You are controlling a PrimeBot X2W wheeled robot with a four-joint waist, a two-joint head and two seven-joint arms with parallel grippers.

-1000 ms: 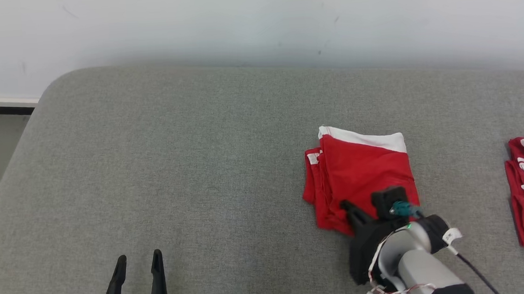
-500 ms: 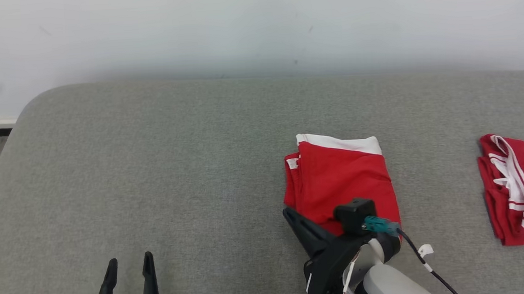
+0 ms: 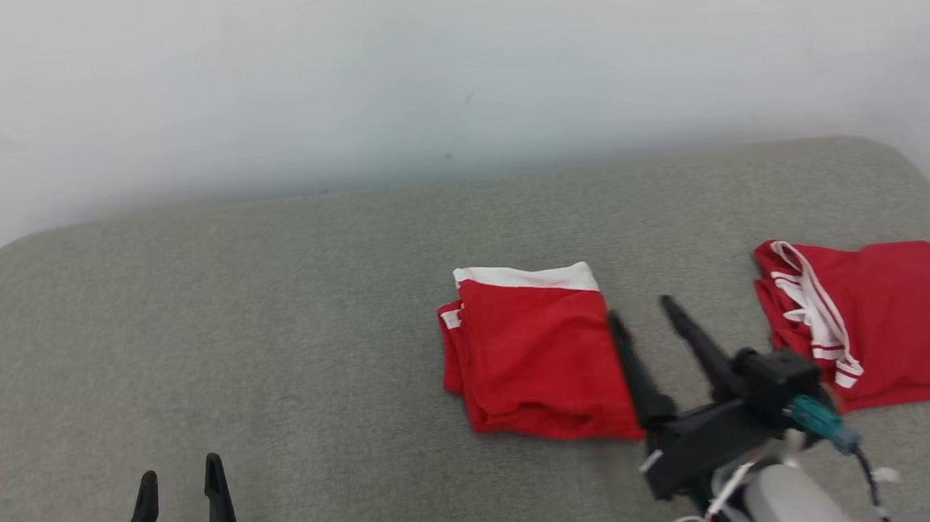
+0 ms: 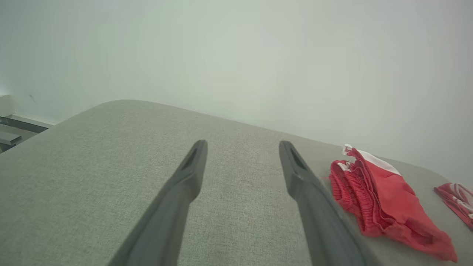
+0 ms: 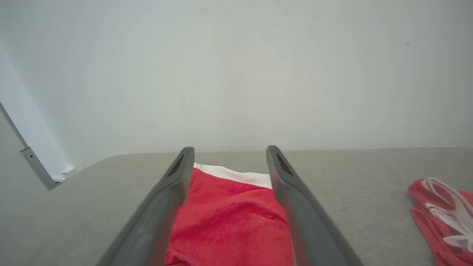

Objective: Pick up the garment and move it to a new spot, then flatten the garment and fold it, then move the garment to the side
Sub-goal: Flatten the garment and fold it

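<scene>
Both fingers of the right gripper (image 3: 639, 307) stand spread wide with nothing between them, poised at the right edge of the folded red garment (image 3: 531, 354). The left finger does not touch the cloth but just hangs over it. The left gripper (image 3: 181, 470) is also spread and empty, low at the near left and well apart from the garment.

The garment lies right of the middle of the grey cushion (image 3: 275, 321), a compact rectangle with its white band (image 3: 524, 277) on the far side. Judging from that shape, the flattening and folding look done. What is unclear is the last step: this spot may already be the side, or one more carry to the right may be left. A second red garment (image 3: 880, 316) with white stripes lies further right, apart from the first and less tidy.

From above, the head view gives the outline and the gap between the two garments. The left wrist view looks at the garment (image 4: 380, 199) edge-on from the left and shows the stacked layers of the fold, bunched and a little uneven. The right wrist view looks along the top of the garment (image 5: 229, 214) between that gripper's (image 5: 229, 149) fingers, where the surface is smooth. It also catches a metal bar (image 5: 33, 159) against the wall (image 5: 236, 74) at the far left.
</scene>
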